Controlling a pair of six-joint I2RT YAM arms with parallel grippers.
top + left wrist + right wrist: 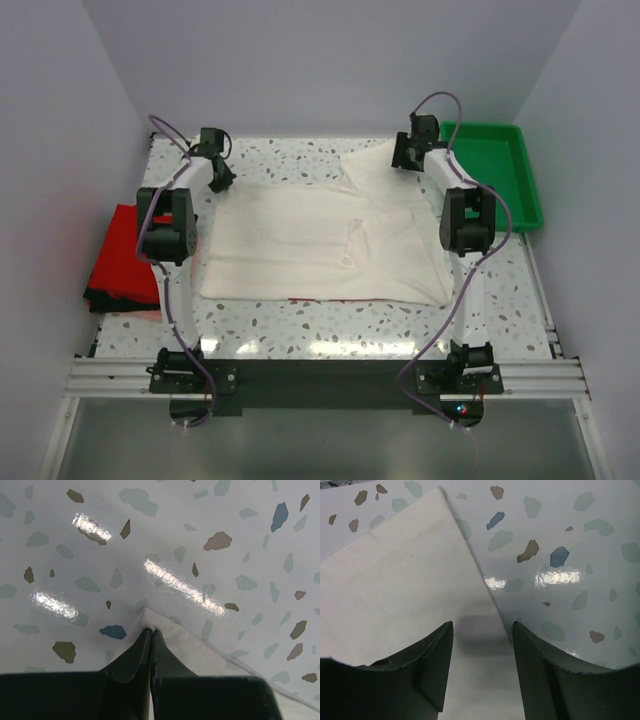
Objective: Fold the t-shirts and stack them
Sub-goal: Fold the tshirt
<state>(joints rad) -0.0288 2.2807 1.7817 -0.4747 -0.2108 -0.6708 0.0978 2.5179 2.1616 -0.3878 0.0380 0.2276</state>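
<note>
Fully closed left tool (151, 629) on t-shirt (202, 656)

A glossy white table (300, 318) flecked with grey, blue and brown chips sits between 3 plain pale walls (330, 70), bright streaks of light (182, 586) reflecting off its top, a silver metal rail (110, 378) along its near edge.
</note>
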